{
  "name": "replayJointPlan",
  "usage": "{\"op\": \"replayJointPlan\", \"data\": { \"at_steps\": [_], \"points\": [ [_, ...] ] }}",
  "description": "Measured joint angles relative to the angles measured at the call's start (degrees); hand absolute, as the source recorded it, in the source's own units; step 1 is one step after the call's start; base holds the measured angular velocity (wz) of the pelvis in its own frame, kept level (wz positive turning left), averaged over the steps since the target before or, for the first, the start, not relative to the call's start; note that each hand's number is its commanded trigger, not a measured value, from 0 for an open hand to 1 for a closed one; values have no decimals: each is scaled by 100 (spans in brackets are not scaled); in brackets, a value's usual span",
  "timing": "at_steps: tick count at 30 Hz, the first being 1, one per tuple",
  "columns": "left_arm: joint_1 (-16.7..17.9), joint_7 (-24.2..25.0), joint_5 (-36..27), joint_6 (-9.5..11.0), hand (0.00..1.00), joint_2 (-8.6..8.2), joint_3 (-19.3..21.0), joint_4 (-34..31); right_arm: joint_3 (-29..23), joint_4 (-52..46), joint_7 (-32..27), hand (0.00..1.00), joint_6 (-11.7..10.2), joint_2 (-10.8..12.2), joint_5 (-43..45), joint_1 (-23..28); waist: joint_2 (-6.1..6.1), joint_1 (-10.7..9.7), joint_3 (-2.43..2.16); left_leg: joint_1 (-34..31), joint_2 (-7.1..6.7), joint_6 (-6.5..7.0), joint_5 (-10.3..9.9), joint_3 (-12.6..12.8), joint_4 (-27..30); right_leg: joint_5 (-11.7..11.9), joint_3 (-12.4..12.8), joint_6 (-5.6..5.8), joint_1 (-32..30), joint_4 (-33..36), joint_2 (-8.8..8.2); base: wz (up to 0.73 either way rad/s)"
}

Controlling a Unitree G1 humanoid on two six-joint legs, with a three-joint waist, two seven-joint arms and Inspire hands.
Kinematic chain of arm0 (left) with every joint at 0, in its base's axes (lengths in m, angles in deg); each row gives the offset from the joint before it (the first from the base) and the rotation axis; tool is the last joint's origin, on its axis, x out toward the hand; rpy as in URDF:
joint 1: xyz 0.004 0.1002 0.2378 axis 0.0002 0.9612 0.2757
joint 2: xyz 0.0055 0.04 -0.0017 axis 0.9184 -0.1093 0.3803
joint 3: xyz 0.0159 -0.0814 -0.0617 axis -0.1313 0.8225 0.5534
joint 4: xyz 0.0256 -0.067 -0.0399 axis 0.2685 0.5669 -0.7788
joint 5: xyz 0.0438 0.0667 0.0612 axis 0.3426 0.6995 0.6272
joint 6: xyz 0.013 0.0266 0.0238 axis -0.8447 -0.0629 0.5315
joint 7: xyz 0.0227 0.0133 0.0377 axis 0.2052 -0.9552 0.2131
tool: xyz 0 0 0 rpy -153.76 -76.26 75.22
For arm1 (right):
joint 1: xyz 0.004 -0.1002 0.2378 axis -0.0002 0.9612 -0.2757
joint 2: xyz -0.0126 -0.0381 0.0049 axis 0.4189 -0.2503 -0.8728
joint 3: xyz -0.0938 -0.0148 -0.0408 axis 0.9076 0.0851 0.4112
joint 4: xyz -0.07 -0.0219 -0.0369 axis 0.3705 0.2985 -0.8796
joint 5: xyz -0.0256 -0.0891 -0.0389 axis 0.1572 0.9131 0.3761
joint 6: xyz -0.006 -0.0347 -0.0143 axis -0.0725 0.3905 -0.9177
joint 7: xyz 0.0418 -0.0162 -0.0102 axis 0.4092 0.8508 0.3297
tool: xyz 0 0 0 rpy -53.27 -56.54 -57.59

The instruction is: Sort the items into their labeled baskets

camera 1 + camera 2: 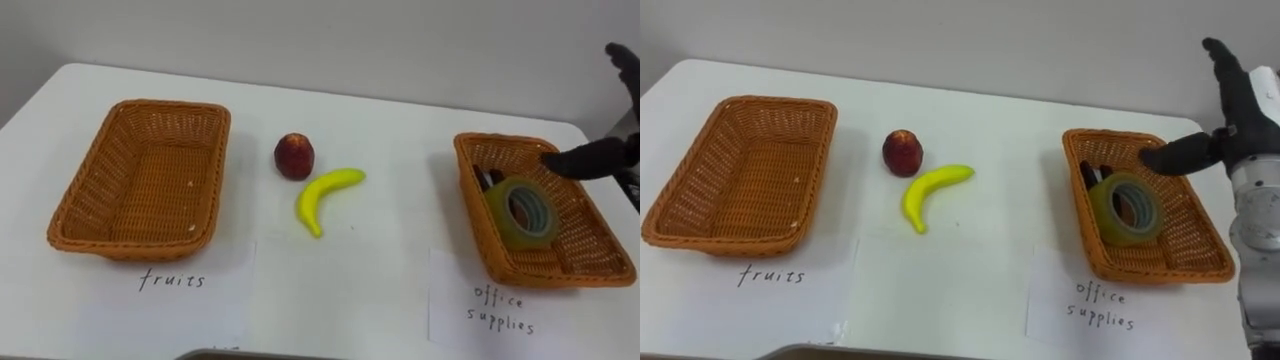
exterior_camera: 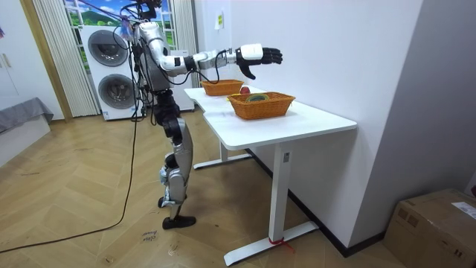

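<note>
My right hand's fingers [image 1: 1223,70] are spread wide and straight, the thumb pointing toward the left, holding nothing. The right hand [image 1: 1232,125] hovers over the far right corner of the office basket [image 1: 1160,272]. Inside that basket I see a roll of tape [image 1: 1105,215] leaning on its edge and something dark [image 1: 1090,175] just behind it; I cannot tell what. A red apple [image 1: 902,152] and a banana [image 1: 930,190] lie close together on the white table [image 1: 970,290], between the two baskets. The fruit basket [image 1: 740,180] sits at my left. In the room view I stand at the table's edge with my right arm stretched out.
</note>
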Motion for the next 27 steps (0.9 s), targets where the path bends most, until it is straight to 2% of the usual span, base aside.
{"op": "replayJointPlan", "data": {
  "at_steps": [6, 10, 13, 17, 22, 27],
  "points": [
    [23, 15, 5, 0, 0, -2, 1, 10, 36, -181, 14, 0, 5, -1, 181, -270, 28, 108, 13, 2, 1, -1, 0, -12, -48, 0, -10, 0, 11, -8, 3, 0],
    [23, -26, 3, -8, 0, -1, -14, 9, 277, -209, 13, 0, 12, -4, 176, -533, 24, 204, 9, -7, 1, -5, 3, -40, -51, 0, -42, 0, 11, -22, 3, 4],
    [31, -66, -6, -46, 0, 2, -15, 12, 511, -252, 39, 0, 15, -4, 162, -553, 14, 279, -1, -80, -8, -5, 3, -143, 19, 0, -180, 0, 13, -31, -12, 18],
    [24, -65, -2, -58, 0, 2, -13, 14, 537, -252, 92, 0, 26, -3, 160, -584, -1, 349, -13, -187, -39, -3, 5, -318, 73, 0, -336, 1, 18, -40, -38, 23],
    [28, -73, -2, -160, 0, -7, -11, -4, 744, -252, 113, 0, 65, -4, 160, -625, -6, 422, -17, -225, -71, 6, 10, -412, 85, -2, -460, 4, 39, -44, -69, 14],
    [47, -71, -2, -160, 0, 23, -2, -7, 926, -252, 315, 0, 124, -4, 169, -624, -47, 529, -23, -290, -92, 18, 17, -504, 98, -5, -649, 9, 52, -42, -103, 11]
  ]
}}
